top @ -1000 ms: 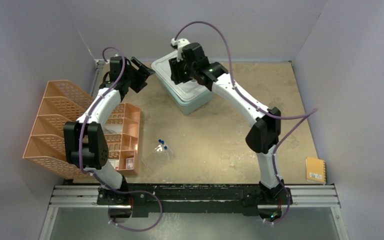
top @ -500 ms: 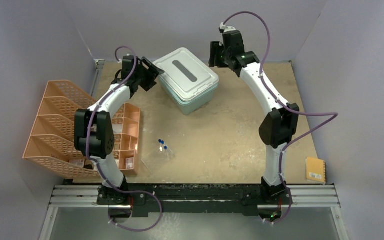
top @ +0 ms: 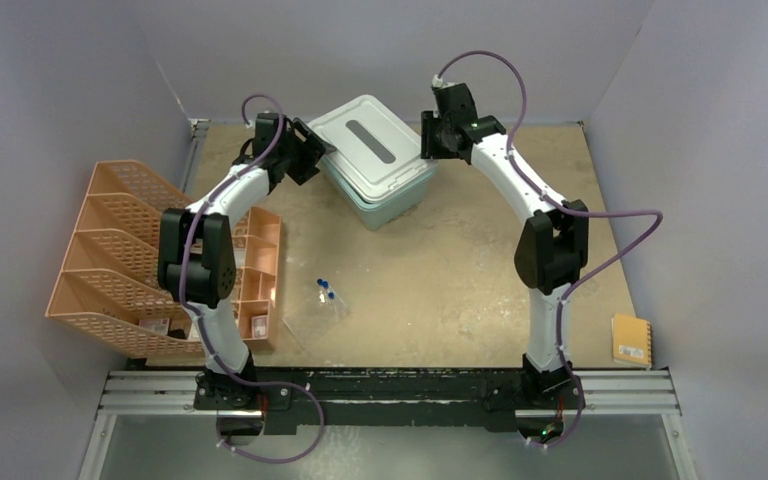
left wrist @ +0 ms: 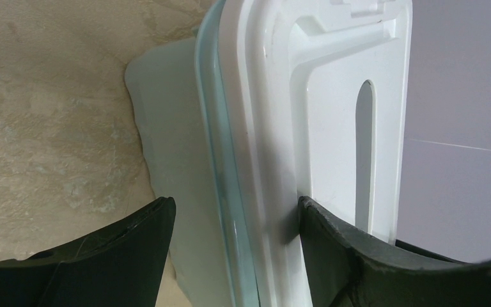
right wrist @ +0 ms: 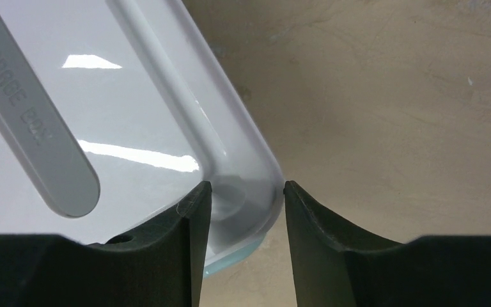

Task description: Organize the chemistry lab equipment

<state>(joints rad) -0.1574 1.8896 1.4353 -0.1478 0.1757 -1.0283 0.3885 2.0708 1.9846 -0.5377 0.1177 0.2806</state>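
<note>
The left end effector [left wrist: 233, 211] stands wide, straddling the left rim of the teal bin [top: 388, 208] and its pale lid [top: 405, 165]. The right end effector [right wrist: 247, 192] narrowly brackets the lid's right corner; whether it pinches, I cannot tell. The blue-capped tubes [top: 325, 291] and clear rack [top: 316, 316] lie on the counter [top: 440, 280], well apart from both

**Top external camera:** hanging high over the near edge, looking down on the whole sandy-brown tabletop [top: 460, 270] from afar.

**Left wrist camera:** riding just behind the left gripper [left wrist: 235, 208], peering very close along the rim of the teal plastic bin with pale grey lid [left wrist: 212, 160].

**Right wrist camera:** sitting behind the right gripper [right wrist: 246, 188], staring down at one lid corner, equally close.

**Shared:** all three are taking in that bin [top: 400, 205] and some bare tabletop.
</note>
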